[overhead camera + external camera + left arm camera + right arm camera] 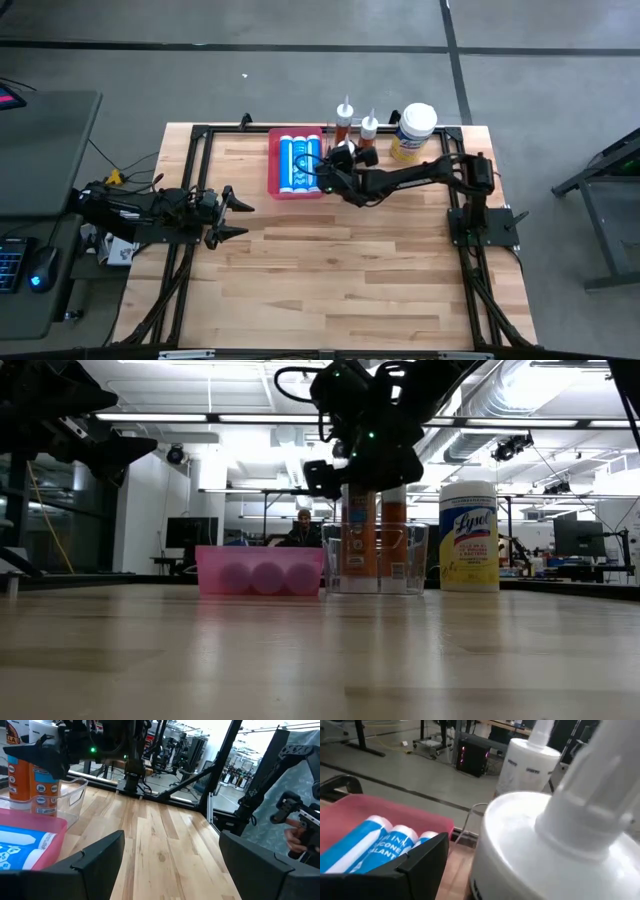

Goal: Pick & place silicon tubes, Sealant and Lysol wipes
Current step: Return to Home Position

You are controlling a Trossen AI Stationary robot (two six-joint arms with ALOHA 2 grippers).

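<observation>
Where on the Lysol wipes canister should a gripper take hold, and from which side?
Probably the straight labelled body of the Lysol wipes, below the domed lid. It stands upright with the clear bin beside it, so come in level from the table's open near side, jaws wide.

The table top [330,280] was pale wooden planking with a smooth, lightly sheened finish, edged by a black matt metal frame [220,129]. The pink tray [260,555] looked like translucent, frosted plastic, and the silicone tubes [375,845] lying in it wore glossy blue-and-white printed skins. The bin [412,560] was clear, glossy hard plastic. The orange sealant cartridges [358,505] had shiny printed labels and smooth white plastic tops and nozzles. The Lysol wipes [469,537] canister was smooth plastic with a glossy yellow label and a white plastic lid. The left gripper [240,219] had dark, matt plastic fingers [95,865].
</observation>
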